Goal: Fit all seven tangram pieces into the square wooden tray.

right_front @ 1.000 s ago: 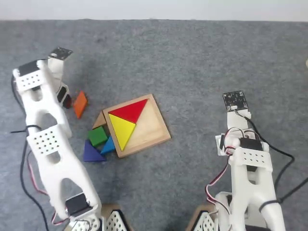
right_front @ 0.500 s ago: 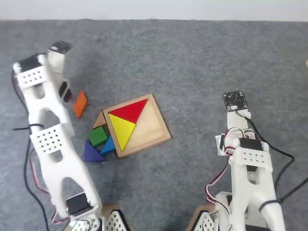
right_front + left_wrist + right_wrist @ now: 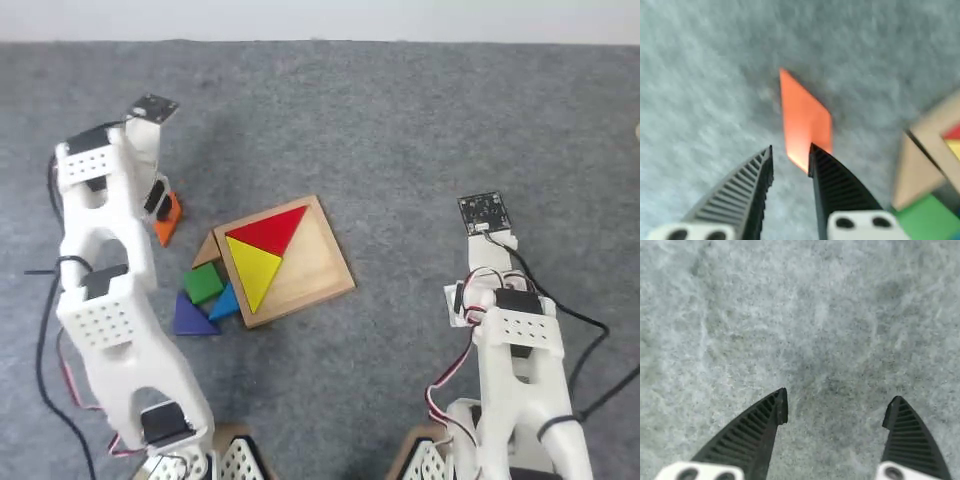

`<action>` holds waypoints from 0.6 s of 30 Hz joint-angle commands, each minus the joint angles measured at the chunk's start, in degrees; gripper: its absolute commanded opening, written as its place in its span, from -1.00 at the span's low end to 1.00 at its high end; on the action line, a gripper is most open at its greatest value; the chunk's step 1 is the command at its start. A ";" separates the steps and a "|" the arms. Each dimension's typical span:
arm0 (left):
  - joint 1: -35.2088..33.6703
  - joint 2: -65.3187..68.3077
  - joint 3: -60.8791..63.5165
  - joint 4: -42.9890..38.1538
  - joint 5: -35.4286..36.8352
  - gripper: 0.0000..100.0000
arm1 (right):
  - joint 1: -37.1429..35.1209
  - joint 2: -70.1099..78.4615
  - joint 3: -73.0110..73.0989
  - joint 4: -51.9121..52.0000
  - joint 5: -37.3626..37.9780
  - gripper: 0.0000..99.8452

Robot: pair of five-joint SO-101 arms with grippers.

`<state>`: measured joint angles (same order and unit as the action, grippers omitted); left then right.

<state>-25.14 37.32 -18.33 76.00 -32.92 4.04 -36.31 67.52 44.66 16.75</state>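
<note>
High view: orange piece [image 3: 168, 222] on table [image 3: 420, 130] left of tray [image 3: 312, 262], part-hidden by left arm [image 3: 100, 250]. Left wrist: left end effector [image 3: 790, 149] narrow-gapped above piece's near tip; long axis runs along fingers [image 3: 835, 190]. Right wrist: right end effector [image 3: 839, 397] wide over table.

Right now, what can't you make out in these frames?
1. Orange piece: in the high view the left arm covers one end; in the left wrist view blur and a finger of the left gripper hide its tip, so contact is unclear.
2. Wooden tray, green square: left wrist view, cut off by the frame edge.
3. Tan triangle: high view, too small to tell whether it touches the tray.
</note>
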 commanded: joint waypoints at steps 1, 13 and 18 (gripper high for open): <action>-1.32 1.49 -1.71 -3.34 0.62 -0.78 | -0.48 -1.10 -0.44 -1.10 0.62 -0.39; -6.95 4.04 -11.47 1.76 -0.35 -0.78 | -0.57 -1.19 -0.44 -1.10 0.62 -0.38; -2.99 -1.23 -14.02 10.90 -0.44 -0.78 | -0.75 -1.19 -0.44 -1.10 0.62 -0.38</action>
<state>-30.33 42.15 -29.76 82.68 -33.98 4.04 -36.31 67.52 44.66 16.75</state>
